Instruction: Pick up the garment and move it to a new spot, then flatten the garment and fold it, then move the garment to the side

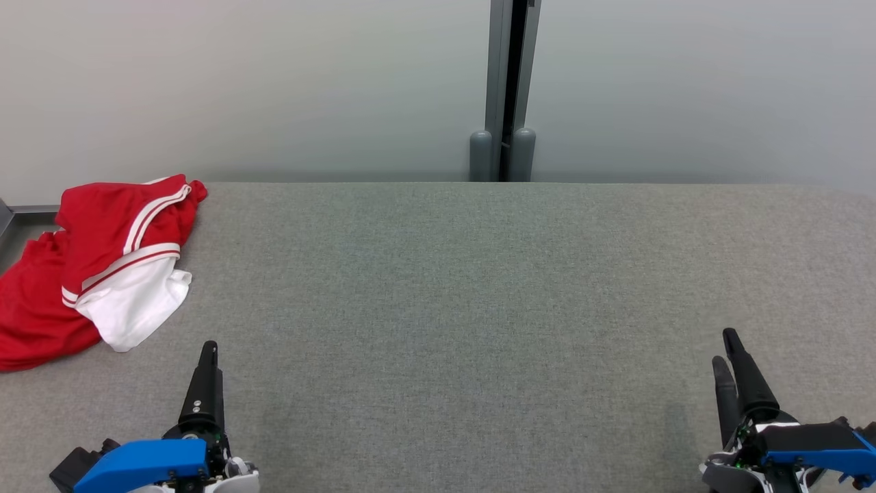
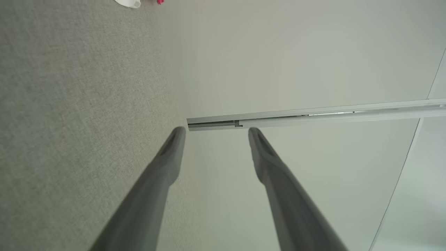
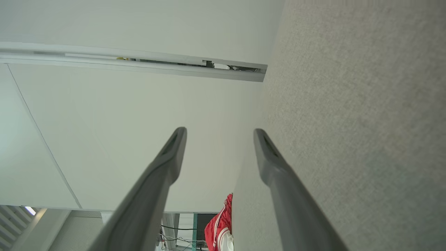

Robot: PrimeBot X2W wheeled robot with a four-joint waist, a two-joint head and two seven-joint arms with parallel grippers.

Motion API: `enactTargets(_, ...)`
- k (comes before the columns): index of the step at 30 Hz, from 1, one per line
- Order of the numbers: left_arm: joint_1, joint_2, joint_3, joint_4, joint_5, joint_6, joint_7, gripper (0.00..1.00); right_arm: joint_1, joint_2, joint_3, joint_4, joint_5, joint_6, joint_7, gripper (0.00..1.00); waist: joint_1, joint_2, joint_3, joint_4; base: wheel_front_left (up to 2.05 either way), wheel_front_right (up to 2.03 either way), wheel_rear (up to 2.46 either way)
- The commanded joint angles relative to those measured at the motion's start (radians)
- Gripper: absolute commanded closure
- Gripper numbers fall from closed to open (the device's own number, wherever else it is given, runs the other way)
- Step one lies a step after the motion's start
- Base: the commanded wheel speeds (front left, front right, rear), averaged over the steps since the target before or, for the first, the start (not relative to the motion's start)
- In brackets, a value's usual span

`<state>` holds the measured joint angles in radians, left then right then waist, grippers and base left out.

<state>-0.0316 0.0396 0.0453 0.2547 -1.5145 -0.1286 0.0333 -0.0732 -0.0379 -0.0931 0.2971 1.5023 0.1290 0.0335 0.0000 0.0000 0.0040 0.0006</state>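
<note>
Head view: red-and-white garment (image 1: 102, 267) crumpled at far-left edge of grey table (image 1: 479, 308). Left gripper (image 2: 216, 129) near it, fingers spread, holding nothing. Right gripper (image 3: 219, 130) well apart from it, fingers likewise spread. White scrap at top edge of left wrist view probably garment's hem.
</note>
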Motion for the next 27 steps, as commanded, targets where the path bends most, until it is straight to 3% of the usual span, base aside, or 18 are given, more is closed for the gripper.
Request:
enactTargets(1, -0.014, 0.008, -0.008, -0.026, 0.032, -0.001, -0.011, 0.00, -0.004, -0.005, -0.005, -0.024, -0.034, 0.000, -0.011, 0.00, 0.0000, 0.0000, 0.000, 0.000, 0.00, 0.00, 0.00)
enactTargets(9, -0.013, 0.009, -0.029, -0.073, 0.172, 0.014, -0.044, 0.00, 0.008, -0.006, -0.004, -0.071, -0.203, 0.001, -0.044, 0.00, 0.0000, 0.0000, 0.000, 0.001, 0.00, 0.00, 0.00)
enactTargets(27, 0.012, 0.010, -0.113, -0.115, 0.596, 0.061, -0.113, 0.00, 0.046, -0.009, 0.041, -0.148, -0.631, 0.001, -0.113, 0.00, 0.0000, 0.0000, -0.002, 0.000, 0.00, 0.00, 0.00)
